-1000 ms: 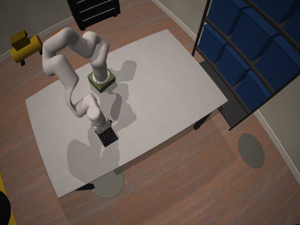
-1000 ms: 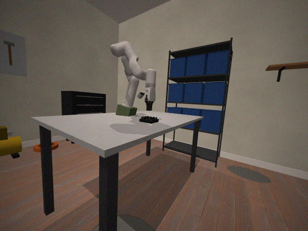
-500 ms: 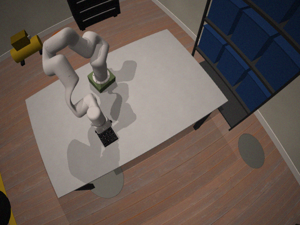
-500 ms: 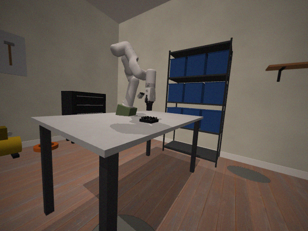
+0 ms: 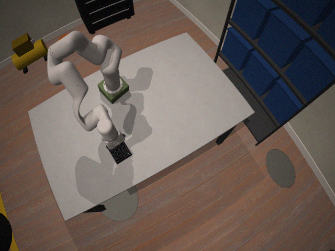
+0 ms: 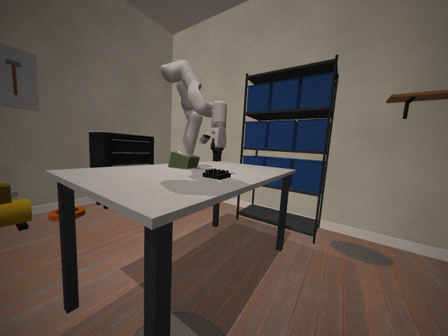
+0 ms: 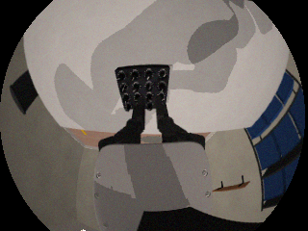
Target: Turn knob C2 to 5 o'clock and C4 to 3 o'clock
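In the wrist view, the claw (image 5: pixel 115 142) (image 6: pixel 217 159) (image 7: pixel 149 103) is narrowly open, gripping nothing, with a gap between its fingers. The knob box (image 5: pixel 117 155) (image 6: pixel 216 175) (image 7: pixel 142 87) lies at 12 o'clock from it, on the counter (image 5: pixel 172 107) (image 6: pixel 137 184) (image 7: pixel 260 96); outside, the claw shows above the counter, apart from the box. The knob lines are probably too small to read fairly. From above, the green base (image 5: pixel 112 99) (image 6: pixel 177 160) stands at the box's 12 o'clock, the shelf rack (image 5: pixel 223 35) (image 6: pixel 289 114) (image 7: pixel 284 165) farther off at 2.
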Tool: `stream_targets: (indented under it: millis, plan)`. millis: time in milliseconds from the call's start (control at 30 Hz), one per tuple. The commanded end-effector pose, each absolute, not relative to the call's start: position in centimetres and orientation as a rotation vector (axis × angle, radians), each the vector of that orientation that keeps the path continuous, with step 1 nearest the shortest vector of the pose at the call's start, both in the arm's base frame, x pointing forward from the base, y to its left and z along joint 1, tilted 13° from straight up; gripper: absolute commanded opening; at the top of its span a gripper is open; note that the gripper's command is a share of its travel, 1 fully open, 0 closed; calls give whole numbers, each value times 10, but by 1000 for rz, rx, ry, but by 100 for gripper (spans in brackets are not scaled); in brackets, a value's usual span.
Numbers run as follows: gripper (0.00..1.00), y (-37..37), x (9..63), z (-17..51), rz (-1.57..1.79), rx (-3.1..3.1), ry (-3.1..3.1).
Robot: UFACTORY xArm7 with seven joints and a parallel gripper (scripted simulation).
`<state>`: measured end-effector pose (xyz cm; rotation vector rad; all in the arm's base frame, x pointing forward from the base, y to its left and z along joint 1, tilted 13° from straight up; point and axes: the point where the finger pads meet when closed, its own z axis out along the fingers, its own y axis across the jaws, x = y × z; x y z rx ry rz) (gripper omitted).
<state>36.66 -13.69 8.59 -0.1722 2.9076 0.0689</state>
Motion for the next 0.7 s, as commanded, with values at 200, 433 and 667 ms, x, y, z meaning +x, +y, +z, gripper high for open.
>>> stream_targets:
  millis: [200,433,667]
  plan:
    - [19,-137,369,81,68,-173,2905]
    - [19,-137,371,72,68,-173,2905]
    - [19,-137,373,66,68,-173,2905]
